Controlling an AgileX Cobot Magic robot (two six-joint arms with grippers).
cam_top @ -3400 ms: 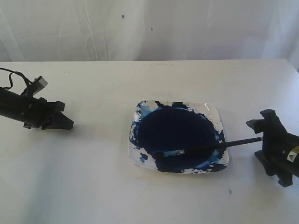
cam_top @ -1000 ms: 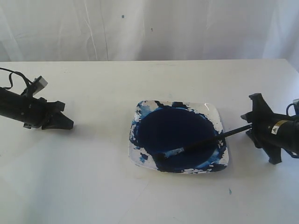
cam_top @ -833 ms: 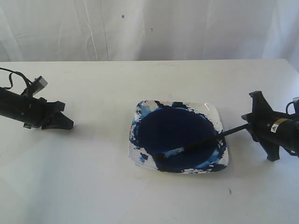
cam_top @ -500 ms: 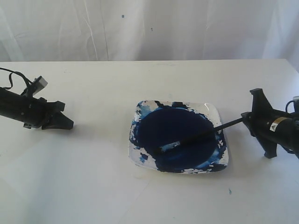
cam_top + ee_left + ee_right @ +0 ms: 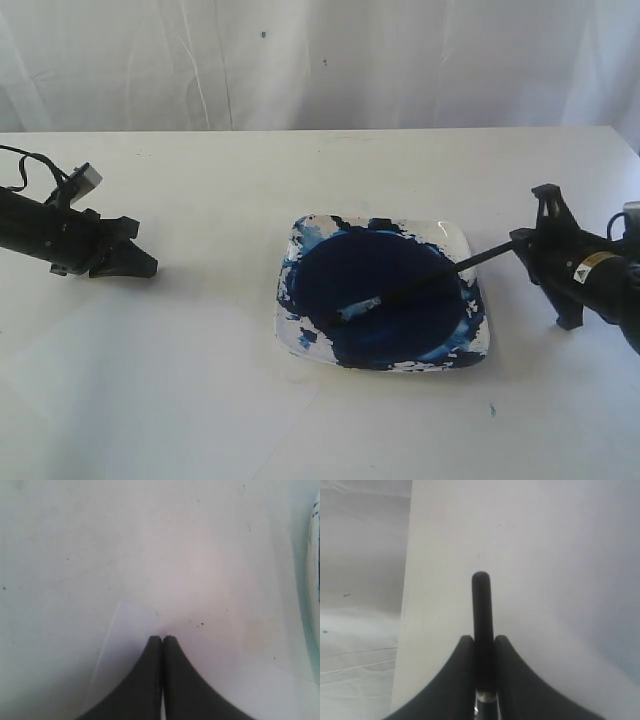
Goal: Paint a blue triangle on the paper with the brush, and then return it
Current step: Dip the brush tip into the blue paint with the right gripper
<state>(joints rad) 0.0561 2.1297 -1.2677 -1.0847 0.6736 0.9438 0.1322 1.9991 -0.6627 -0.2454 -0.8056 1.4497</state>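
The brush (image 5: 420, 288) slants across the square paint-smeared dish (image 5: 455, 238). Its dark bristle end (image 5: 352, 311) rests in the dark navy pool (image 5: 375, 285), and its black handle rises to the right. My right gripper (image 5: 524, 243) is shut on the handle's far end, a little above the table and right of the dish. The right wrist view shows the handle's tip (image 5: 481, 605) poking out between the closed fingers (image 5: 462, 655). My left gripper (image 5: 145, 266) lies shut and empty at the far left. The paper (image 5: 125, 645) shows only as faint edges under it. No blue triangle is in view.
A white curtain (image 5: 320, 60) hangs behind the table's far edge. A small blue speck (image 5: 491, 409) marks the table in front of the dish. The dish's rim (image 5: 315, 580) reaches the side of the left wrist view. The table's edge (image 5: 406, 605) runs through the right wrist view.
My right gripper, open beside the handle earlier, has shut on it and moved that end back. The bristle end barely moved in the pool.
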